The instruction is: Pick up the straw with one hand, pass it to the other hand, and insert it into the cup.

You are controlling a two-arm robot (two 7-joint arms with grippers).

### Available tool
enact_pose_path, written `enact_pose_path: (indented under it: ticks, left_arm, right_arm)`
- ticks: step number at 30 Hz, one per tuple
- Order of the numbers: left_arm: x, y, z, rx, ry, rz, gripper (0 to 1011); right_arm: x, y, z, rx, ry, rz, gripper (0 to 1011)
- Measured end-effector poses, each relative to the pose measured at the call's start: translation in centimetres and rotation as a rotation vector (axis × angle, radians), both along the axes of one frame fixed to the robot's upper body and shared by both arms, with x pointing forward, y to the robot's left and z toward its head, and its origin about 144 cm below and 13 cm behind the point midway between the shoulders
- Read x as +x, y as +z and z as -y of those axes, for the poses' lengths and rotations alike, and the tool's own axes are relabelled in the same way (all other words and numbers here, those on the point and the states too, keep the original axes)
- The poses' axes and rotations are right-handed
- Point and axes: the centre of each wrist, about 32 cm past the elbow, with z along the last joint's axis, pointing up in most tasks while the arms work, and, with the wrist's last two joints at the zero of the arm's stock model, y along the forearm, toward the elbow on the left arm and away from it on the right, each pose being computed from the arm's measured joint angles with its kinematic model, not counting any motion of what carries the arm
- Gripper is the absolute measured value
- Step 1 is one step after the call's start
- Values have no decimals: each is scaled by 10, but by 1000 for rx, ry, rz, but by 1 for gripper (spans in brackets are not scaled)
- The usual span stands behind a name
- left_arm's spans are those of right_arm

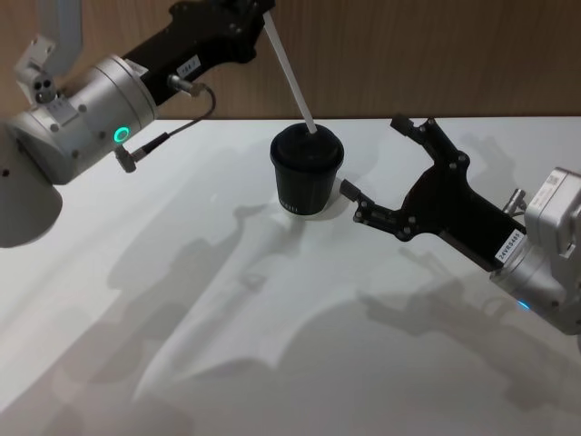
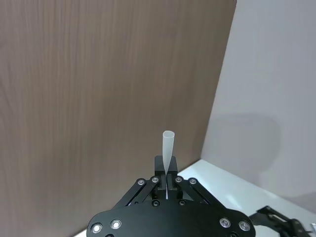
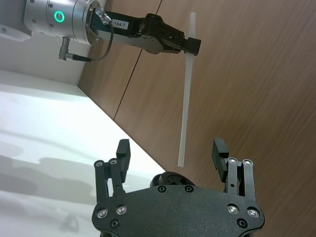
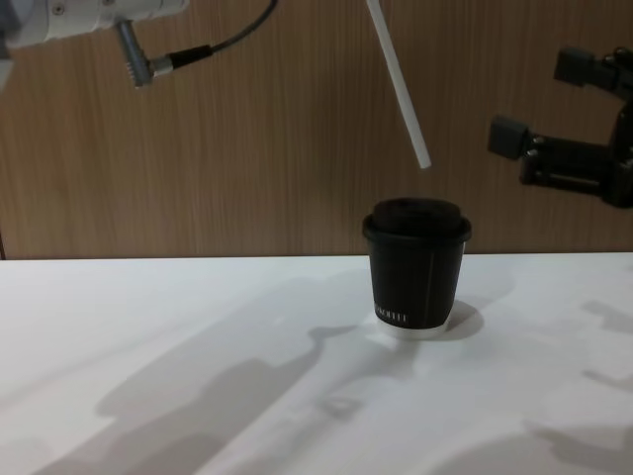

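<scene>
White straw [image 1: 292, 77], clamped tilted in the left tool [image 2: 167, 174] at top centre, looked to need its tip centred over the cup [image 1: 307, 173] before lowering, while the right tool [image 1: 374, 156] gaped empty.

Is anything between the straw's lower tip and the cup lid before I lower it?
Nothing visible. The straw, tilted in the left gripper, has open air between its tip and the cup lid. The right gripper, fingers open, sits off to the right of the cup.
</scene>
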Motion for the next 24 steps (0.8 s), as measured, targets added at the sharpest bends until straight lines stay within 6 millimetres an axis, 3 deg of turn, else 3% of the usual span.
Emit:
enact_pose_path:
  ticks: [24]
  left_arm:
    - [9, -3, 17, 84, 68, 73, 18]
  right_arm:
    - [0, 0, 0, 0, 0, 0, 1001]
